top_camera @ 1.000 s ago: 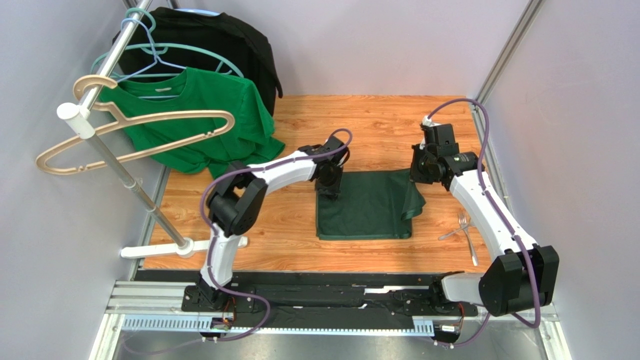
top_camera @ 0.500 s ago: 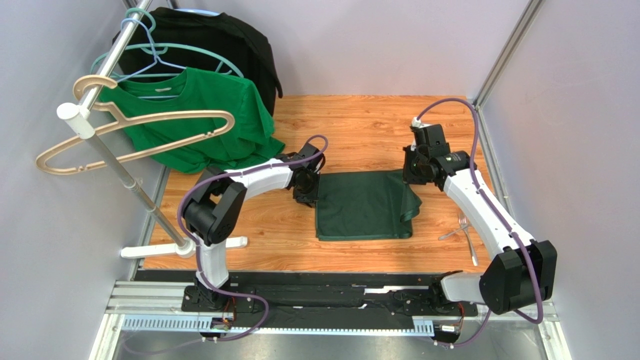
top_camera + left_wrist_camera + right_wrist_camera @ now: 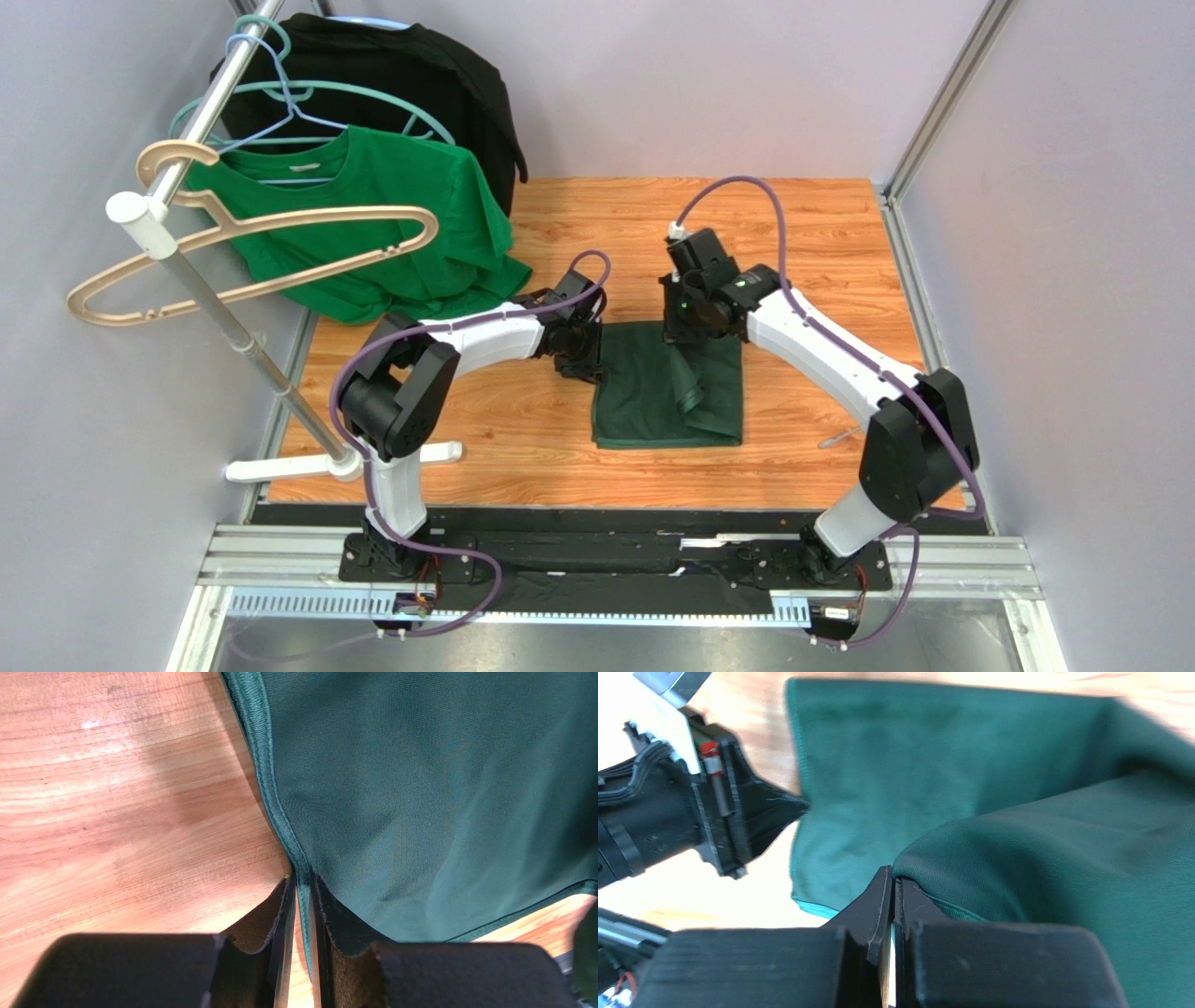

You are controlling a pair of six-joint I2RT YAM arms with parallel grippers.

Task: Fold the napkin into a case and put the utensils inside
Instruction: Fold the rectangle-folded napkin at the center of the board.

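Left wrist view shows your left jaws pinched almost shut on the hemmed edge of the napkin (image 3: pixel 421 777), low against the desk (image 3: pixel 105 777). Your right jaws are clamped on a raised fold of the same cloth, doubled over the flat layer mid-desk. From above, your left arm (image 3: pixel 477 329) bends sharply at the elbow toward the napkin's far left corner. Your right arm (image 3: pixel 828 350) stretches diagonally across to its far edge.

Robot lab test cell: left arm (image 3: pixel 491 333) and right arm (image 3: pixel 814 347) bolted to aluminium rail (image 3: pixel 274 560) at near edge of wood-grain table (image 3: pixel 814 224); plain grey partition walls (image 3: pixel 730 84) in metal framing (image 3: pixel 937 105) close around; garment rack (image 3: pixel 222 315) with hangers (image 3: pixel 316 221), green T-shirt (image 3: pixel 379 210), black garment (image 3: pixel 421 77) at far left corner
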